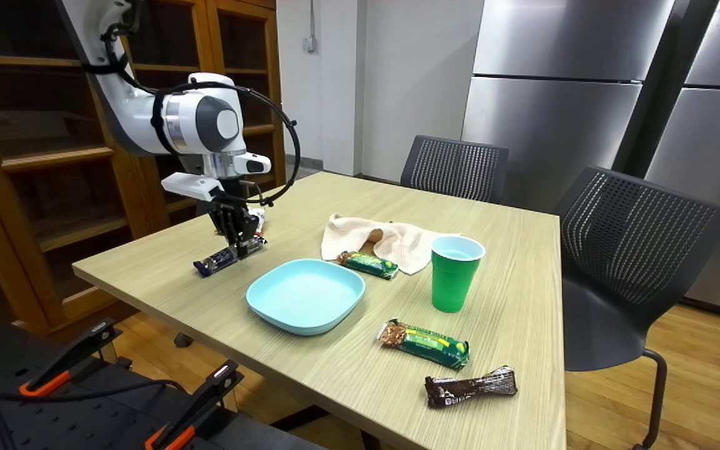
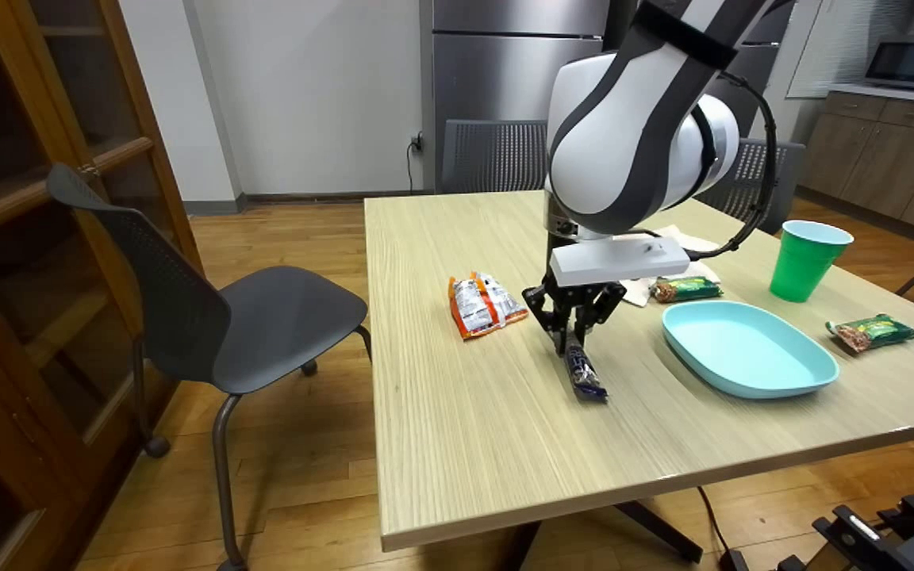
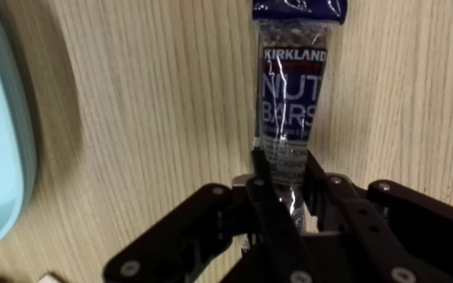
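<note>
Tool [image 3: 284, 159] pinching nut bar [image 3: 291, 90] on pale wood-grain table [image 2: 457, 428]; dark chairs [image 1: 641, 231], steel fridge [image 1: 554, 119] beyond.

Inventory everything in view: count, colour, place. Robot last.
table: 1, pale wood, centre
nut bar: 1, dark blue, on table
plate: 1, light blue, on table
cloth: 1, pale, on table
cup: 1, green, on table
snack bars: 2, green, near cloth and cup
wrapped bar: 1, brown, on table
snack bag: 1, orange-white, near nut bar
chairs: 3+, grey, around table
cabinets: count unclear, brown, beside table
fridges: 2+, silver, background
clamps: 2+, black-orange, foreground
microwave: 1, dark, background
arm: 1, white-grey, over table
gripper: 1, black, closed on nut bar
</note>
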Robot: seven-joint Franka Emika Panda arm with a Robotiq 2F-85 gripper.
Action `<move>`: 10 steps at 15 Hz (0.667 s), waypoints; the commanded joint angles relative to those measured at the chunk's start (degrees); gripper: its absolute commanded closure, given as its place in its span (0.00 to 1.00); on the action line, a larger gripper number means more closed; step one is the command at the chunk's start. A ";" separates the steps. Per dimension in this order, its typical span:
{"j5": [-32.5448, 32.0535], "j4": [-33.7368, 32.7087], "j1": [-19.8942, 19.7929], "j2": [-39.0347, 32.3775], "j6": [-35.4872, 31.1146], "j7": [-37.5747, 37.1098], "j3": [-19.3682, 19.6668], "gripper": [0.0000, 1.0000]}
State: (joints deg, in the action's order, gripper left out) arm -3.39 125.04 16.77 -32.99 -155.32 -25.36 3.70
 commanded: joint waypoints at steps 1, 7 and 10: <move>-0.13 2.25 0.08 4.06 2.71 1.61 -0.18 0.94; -0.89 6.11 -1.92 10.77 8.69 7.02 -1.29 0.94; -1.75 8.99 -2.66 14.83 11.14 8.03 -0.75 0.94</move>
State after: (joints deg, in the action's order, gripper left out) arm -3.39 129.20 15.95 -24.92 -147.45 -18.95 3.54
